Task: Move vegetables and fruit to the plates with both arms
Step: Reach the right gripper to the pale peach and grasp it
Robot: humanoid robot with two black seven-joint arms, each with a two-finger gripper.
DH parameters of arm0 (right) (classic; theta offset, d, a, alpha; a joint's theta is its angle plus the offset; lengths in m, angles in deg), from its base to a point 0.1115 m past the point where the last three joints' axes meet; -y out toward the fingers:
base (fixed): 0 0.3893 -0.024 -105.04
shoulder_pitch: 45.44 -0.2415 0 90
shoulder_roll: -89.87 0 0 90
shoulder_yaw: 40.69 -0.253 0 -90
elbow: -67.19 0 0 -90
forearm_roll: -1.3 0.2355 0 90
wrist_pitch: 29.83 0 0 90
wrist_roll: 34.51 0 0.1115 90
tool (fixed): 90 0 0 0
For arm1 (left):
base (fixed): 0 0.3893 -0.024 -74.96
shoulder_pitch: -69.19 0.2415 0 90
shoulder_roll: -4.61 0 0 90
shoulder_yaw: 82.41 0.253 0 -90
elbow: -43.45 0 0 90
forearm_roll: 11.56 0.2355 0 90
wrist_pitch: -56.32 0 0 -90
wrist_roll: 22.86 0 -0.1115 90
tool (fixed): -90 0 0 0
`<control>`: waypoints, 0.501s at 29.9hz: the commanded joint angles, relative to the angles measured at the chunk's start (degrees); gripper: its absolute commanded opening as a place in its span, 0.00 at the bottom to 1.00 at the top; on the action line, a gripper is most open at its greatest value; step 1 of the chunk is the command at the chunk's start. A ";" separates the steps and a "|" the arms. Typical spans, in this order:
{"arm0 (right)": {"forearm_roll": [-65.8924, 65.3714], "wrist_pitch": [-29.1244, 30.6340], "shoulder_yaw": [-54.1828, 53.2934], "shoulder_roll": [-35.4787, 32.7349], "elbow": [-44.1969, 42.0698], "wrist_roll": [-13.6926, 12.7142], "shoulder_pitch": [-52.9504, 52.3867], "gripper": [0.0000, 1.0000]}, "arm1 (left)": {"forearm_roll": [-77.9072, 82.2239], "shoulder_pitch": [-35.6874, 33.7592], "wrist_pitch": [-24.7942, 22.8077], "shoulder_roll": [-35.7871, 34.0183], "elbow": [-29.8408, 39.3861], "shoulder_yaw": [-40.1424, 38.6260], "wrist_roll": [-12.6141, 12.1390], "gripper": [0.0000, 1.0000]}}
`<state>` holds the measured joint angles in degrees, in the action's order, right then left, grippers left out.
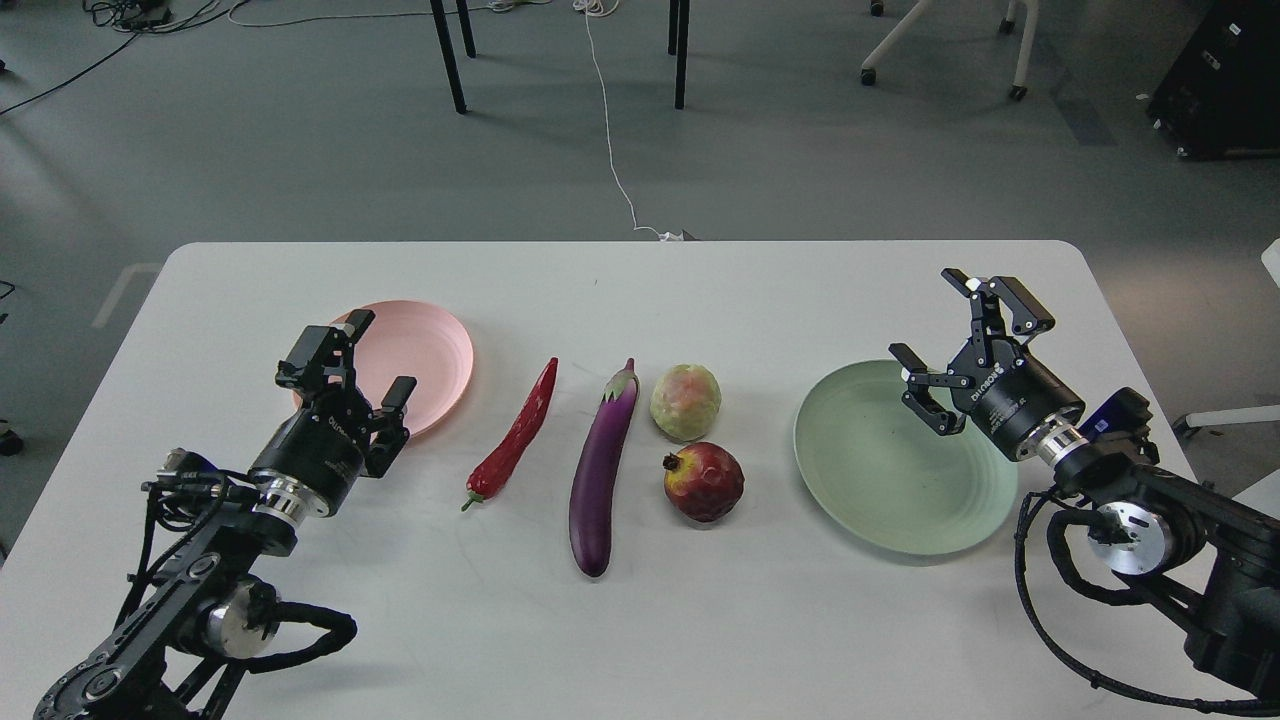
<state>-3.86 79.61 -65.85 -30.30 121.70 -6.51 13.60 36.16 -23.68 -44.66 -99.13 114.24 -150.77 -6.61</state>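
On the white table (620, 620) a red chili pepper (518, 436) and a purple eggplant (602, 470) lie side by side in the middle. Just right of them sit a pale yellow-green fruit (685, 402) and, nearer me, a dark-red pomegranate (704, 482). A pink plate (430, 360) lies at the left and a green plate (890, 470) at the right, both bare. My left gripper (380, 352) hangs open over the pink plate's near edge, holding nothing. My right gripper (935, 330) is open above the green plate's far rim, also holding nothing.
Beyond the table's far edge is grey floor with black table legs (450, 55), a white cable (612, 140) and a chair base (945, 40). A black case (1220, 80) stands at the far right.
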 commanded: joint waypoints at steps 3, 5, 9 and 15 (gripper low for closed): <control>-9.94 -1.59 0.10 -0.07 0.24 0.00 -3.48 0.99 | 0.01 -0.29 0.26 -0.50 0.75 0.16 0.19 0.98; -14.69 -1.59 0.10 -0.77 0.60 0.00 -6.47 0.99 | -0.07 -0.82 0.00 -1.12 0.66 0.16 -0.08 0.98; -22.07 -1.07 2.81 -2.70 0.77 0.00 -15.42 0.99 | -0.51 -1.08 -0.09 -3.05 0.83 0.07 0.19 0.98; -40.87 -1.68 26.17 -2.71 0.86 0.00 -37.03 0.99 | -0.60 -1.44 0.17 -4.81 0.92 0.07 1.15 0.98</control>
<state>-36.38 78.53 -50.39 -33.57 122.56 -6.50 -13.94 35.59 -25.00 -44.76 -103.18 115.17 -150.70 -6.16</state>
